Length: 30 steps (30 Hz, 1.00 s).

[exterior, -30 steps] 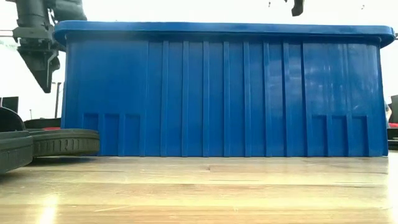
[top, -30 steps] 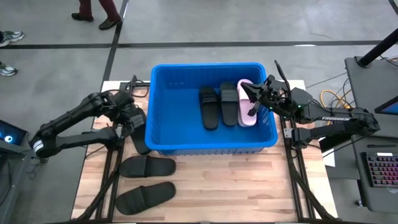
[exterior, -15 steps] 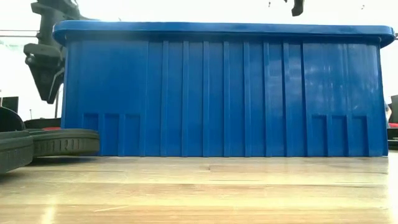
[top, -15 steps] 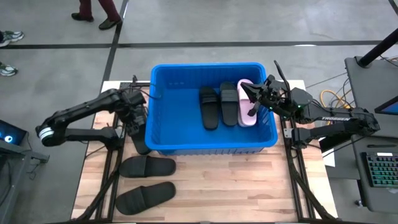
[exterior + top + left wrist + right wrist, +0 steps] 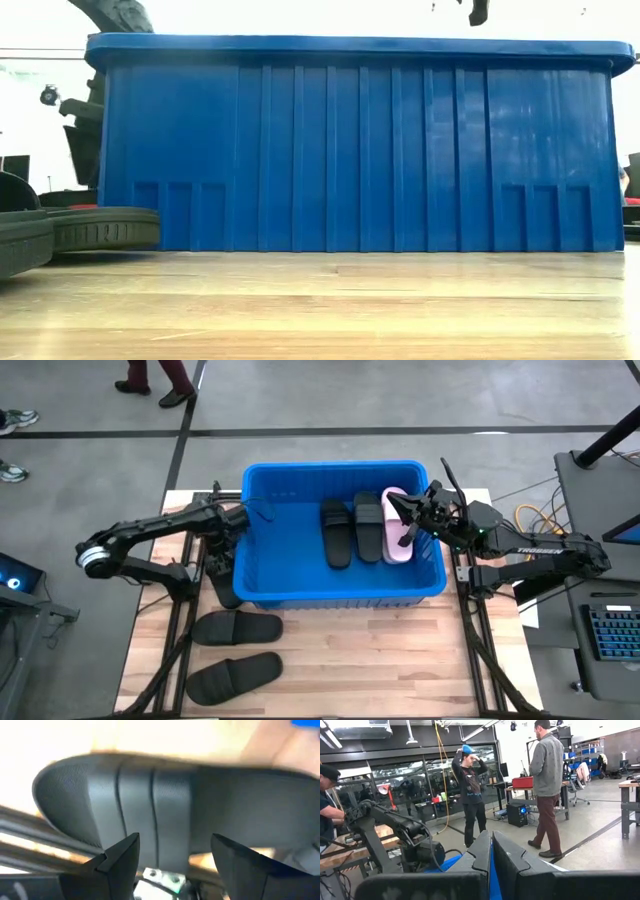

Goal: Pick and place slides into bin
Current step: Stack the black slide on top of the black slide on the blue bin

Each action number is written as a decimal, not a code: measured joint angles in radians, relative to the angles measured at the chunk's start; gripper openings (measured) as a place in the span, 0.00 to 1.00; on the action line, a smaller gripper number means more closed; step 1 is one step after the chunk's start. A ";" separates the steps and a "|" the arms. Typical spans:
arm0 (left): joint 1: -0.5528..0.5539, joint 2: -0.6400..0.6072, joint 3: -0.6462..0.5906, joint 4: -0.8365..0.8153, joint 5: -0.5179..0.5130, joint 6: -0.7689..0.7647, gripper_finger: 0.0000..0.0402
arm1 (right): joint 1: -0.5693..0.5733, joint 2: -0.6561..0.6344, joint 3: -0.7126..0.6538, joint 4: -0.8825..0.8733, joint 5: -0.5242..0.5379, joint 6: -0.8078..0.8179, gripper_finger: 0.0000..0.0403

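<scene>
Left gripper (image 5: 222, 550), jaws part-open above a black slide (image 5: 165, 815), hangs at the blue bin's (image 5: 300, 598) 9 o'clock wall, likely for lifting over. Right gripper (image 5: 432, 495), jaws shut and empty, waits at 3 o'clock. Three slides lie inside; three remain on the worktop (image 5: 400, 660).

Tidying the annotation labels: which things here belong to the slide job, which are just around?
Job:
- blue bin
- three slides in the bin, one pink
- slide below left hand
- two other black slides on the table

Around:
- keyboard
- people in the room
</scene>
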 joint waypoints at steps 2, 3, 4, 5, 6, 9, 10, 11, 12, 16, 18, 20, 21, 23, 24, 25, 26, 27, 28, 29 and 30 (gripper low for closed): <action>0.001 0.031 -0.001 0.027 -0.006 0.000 0.57 | 0.000 0.000 0.000 0.000 0.000 0.000 0.02; 0.001 0.046 -0.002 0.037 -0.006 -0.002 0.57 | 0.000 0.000 0.000 0.000 0.000 0.000 0.02; 0.001 0.060 -0.002 0.042 -0.008 -0.009 0.57 | -0.001 0.000 0.000 0.000 0.000 0.000 0.02; 0.001 0.073 -0.002 0.048 -0.014 -0.010 0.57 | -0.001 0.000 0.000 0.000 0.000 0.000 0.02; 0.001 0.084 -0.003 0.053 -0.019 -0.011 0.57 | 0.000 0.000 0.000 0.000 0.000 0.000 0.02; 0.001 0.107 -0.016 0.068 -0.064 -0.025 0.57 | -0.001 0.000 0.000 0.000 0.001 0.000 0.02; 0.001 0.110 -0.021 0.081 -0.073 -0.035 0.57 | -0.002 0.000 0.000 0.000 0.000 0.000 0.02; 0.001 0.112 -0.026 0.091 -0.080 -0.036 0.57 | -0.002 0.000 0.000 0.000 0.001 -0.003 0.02; 0.000 0.112 -0.027 0.093 -0.081 -0.036 0.57 | -0.002 0.000 0.000 0.000 0.002 -0.008 0.02; 0.000 0.103 -0.027 0.094 -0.076 -0.039 0.57 | -0.002 0.000 0.000 0.001 0.003 -0.024 0.02; 0.001 0.090 -0.028 0.102 -0.073 -0.040 0.57 | -0.002 0.000 0.000 0.001 0.009 -0.026 0.02; 0.001 0.082 -0.034 0.111 -0.072 -0.040 0.57 | -0.002 0.000 0.000 0.001 0.024 -0.035 0.02; 0.001 0.082 -0.037 0.118 -0.072 -0.040 0.57 | -0.002 0.000 0.000 0.001 0.027 -0.043 0.02; 0.001 0.081 -0.049 0.132 -0.072 -0.040 0.57 | -0.002 0.000 0.000 0.001 0.028 -0.050 0.02; 0.001 0.080 -0.054 0.140 -0.072 -0.044 0.57 | -0.002 0.000 0.000 0.001 0.028 -0.052 0.02; 0.001 0.081 -0.060 0.149 -0.072 -0.050 0.57 | -0.002 0.000 0.000 0.002 0.028 -0.053 0.02; 0.000 0.084 -0.060 0.151 -0.072 -0.054 0.57 | -0.002 0.000 0.000 0.002 0.028 -0.053 0.02; 0.000 0.084 -0.059 0.149 -0.073 -0.056 0.57 | -0.002 0.000 0.000 0.002 0.028 -0.053 0.02; 0.000 0.084 -0.059 0.150 -0.079 -0.062 0.57 | -0.002 0.000 0.000 0.002 0.028 -0.053 0.02; 0.000 0.084 -0.059 0.154 -0.093 -0.065 0.57 | -0.002 0.000 0.000 0.002 0.028 -0.053 0.02; 0.000 0.083 -0.061 0.163 -0.114 -0.075 0.57 | -0.002 0.000 0.000 0.002 0.028 -0.053 0.02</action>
